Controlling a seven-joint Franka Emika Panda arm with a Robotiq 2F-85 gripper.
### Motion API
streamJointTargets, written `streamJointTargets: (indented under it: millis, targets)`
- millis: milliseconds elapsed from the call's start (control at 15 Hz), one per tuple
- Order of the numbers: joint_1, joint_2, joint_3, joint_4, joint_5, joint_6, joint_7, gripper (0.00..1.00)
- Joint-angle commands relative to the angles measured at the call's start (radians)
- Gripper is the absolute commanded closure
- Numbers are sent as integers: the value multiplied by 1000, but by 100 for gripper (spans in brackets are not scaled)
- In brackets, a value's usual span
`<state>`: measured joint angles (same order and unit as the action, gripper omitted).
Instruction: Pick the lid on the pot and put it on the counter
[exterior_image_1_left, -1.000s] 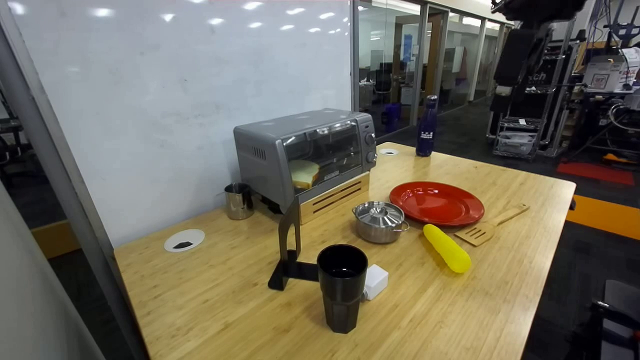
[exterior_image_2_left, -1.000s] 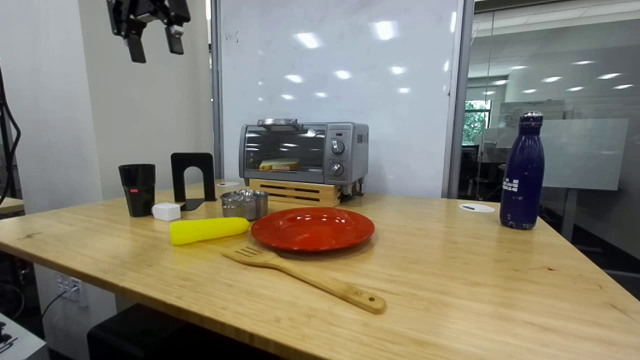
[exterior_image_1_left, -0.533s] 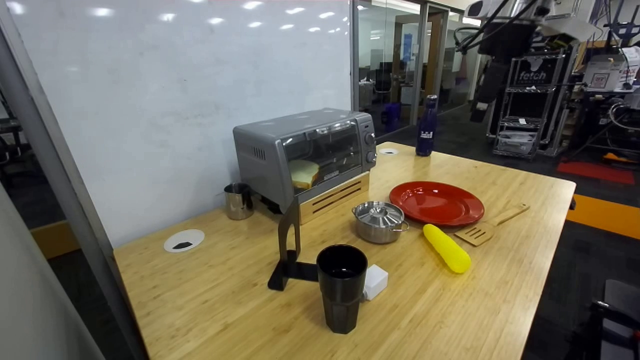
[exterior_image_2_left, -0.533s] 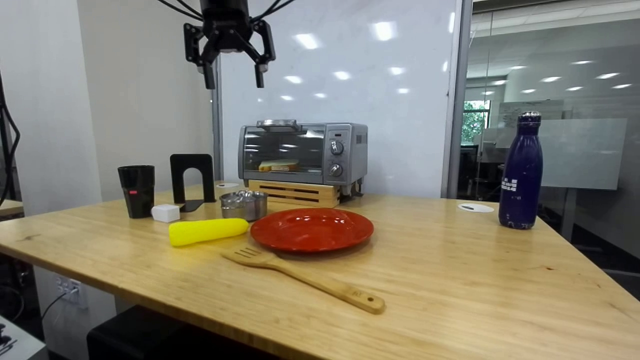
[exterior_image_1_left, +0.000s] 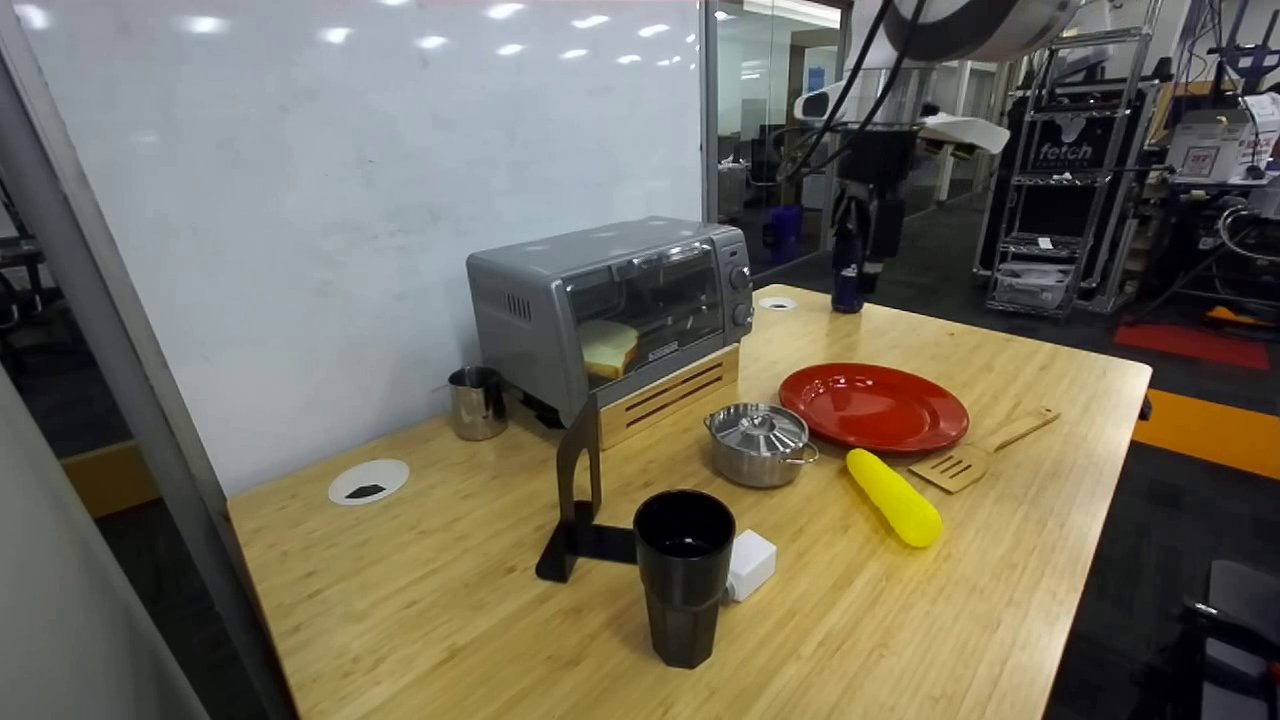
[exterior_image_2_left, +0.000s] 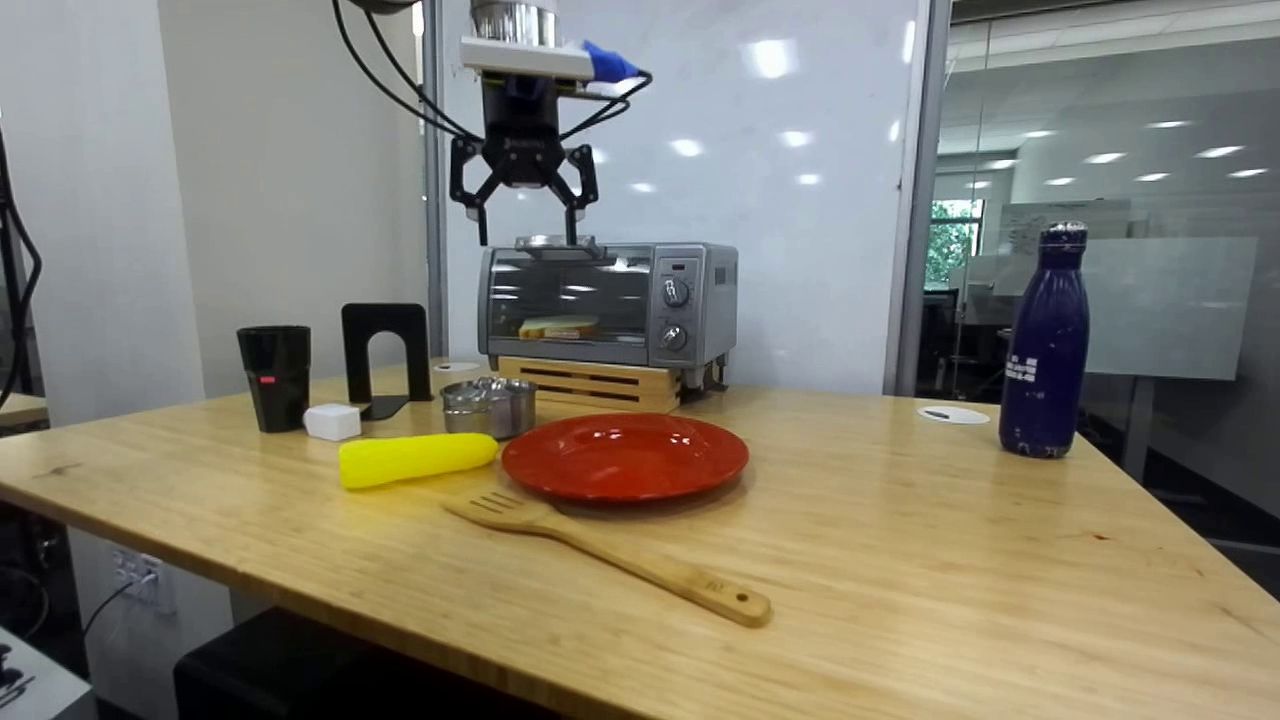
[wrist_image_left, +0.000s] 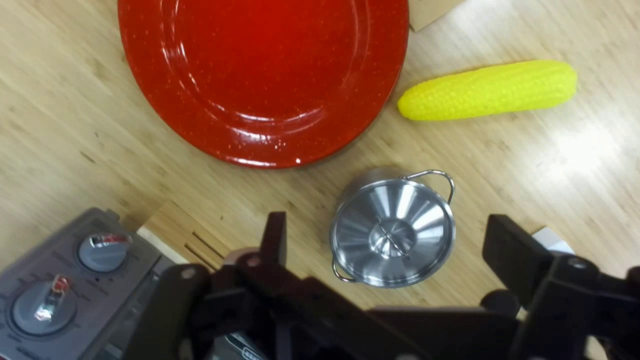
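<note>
The silvery lid (exterior_image_1_left: 758, 430) sits on the pot (exterior_image_1_left: 757, 468) on the wooden counter (exterior_image_1_left: 850, 640). In the wrist view the lid (wrist_image_left: 360, 250) shows its thin wire handle, and the pot (wrist_image_left: 370, 176) shows its two loop handles. In an exterior view the pot (exterior_image_2_left: 515, 412) stands behind the red plate, its lid barely distinguishable. My gripper (exterior_image_2_left: 527, 241) is open and empty, high above the counter. In the wrist view its fingers (wrist_image_left: 387, 220) appear on either side of the lid, but well above it.
The red plate (wrist_image_left: 270, 90) and yellow corn (wrist_image_left: 490, 90) lie beside the pot. The toaster oven (exterior_image_1_left: 610, 300) stands behind it on a wooden stand. A black bookend (exterior_image_2_left: 385, 355), black cup (exterior_image_1_left: 684, 590), white block (exterior_image_1_left: 752, 565), wooden spatula (exterior_image_2_left: 620, 555) and blue bottle (exterior_image_2_left: 1045, 350) are around.
My arm has swung in over the counter and come down, moving rightward and lower in an exterior view, with the gripper staying open. The lid, pot and other objects have not moved.
</note>
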<state>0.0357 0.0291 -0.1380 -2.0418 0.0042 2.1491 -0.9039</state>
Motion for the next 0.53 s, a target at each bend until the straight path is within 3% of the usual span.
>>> streamJointTargets:
  millis: [0,467]
  targets:
    - [-35,34,51,34,-7,-5,-30,0]
    - [-39,99,75,109,-13,-27,-72,0]
